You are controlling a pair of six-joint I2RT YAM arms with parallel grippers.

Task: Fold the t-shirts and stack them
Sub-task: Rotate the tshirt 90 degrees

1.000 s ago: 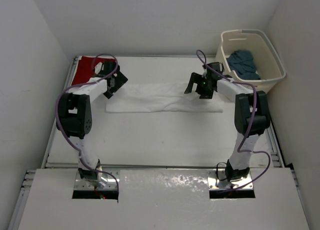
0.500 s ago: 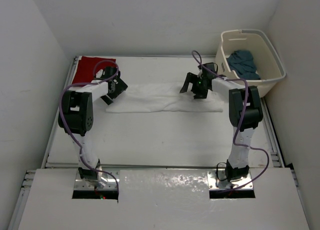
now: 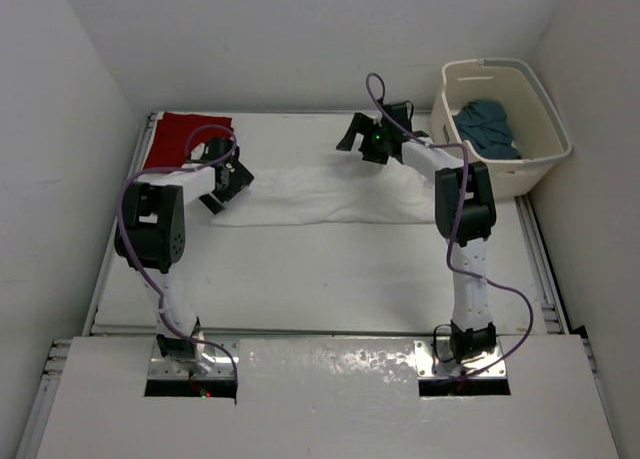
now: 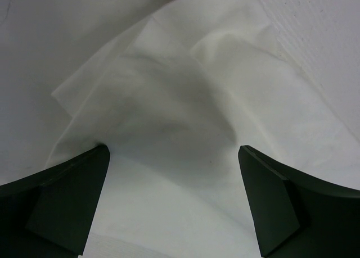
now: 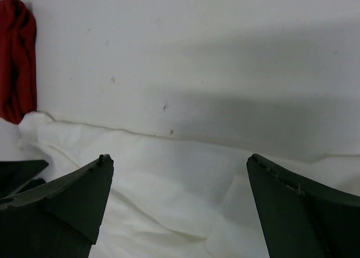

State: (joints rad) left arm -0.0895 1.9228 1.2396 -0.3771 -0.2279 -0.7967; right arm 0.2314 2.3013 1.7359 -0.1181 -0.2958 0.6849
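Note:
A white t-shirt [image 3: 320, 194] lies as a long folded strip across the back half of the table. My left gripper [image 3: 222, 186] hangs open over its left end, with wrinkled white cloth [image 4: 180, 117] between the spread fingers [image 4: 73, 196]. Open as well, my right gripper [image 3: 362, 139] hovers at the shirt's far edge [image 5: 169, 196], its fingers holding nothing. The deep red t-shirt [image 3: 185, 134] lies flat at the back left corner and also shows in the right wrist view [image 5: 17, 61]. A teal-blue t-shirt [image 3: 487, 127] sits crumpled in the basket.
The cream laundry basket [image 3: 545, 119] stands at the back right corner, just right of my right arm. White walls close in the table at the back and on both sides. Bare table top [image 3: 320, 269] lies between the white shirt and the arm bases.
My right gripper has swung from the shirt's right end to the back and left, now over its far edge. The left gripper shifted slightly toward the shirt's left end. Both stayed open.

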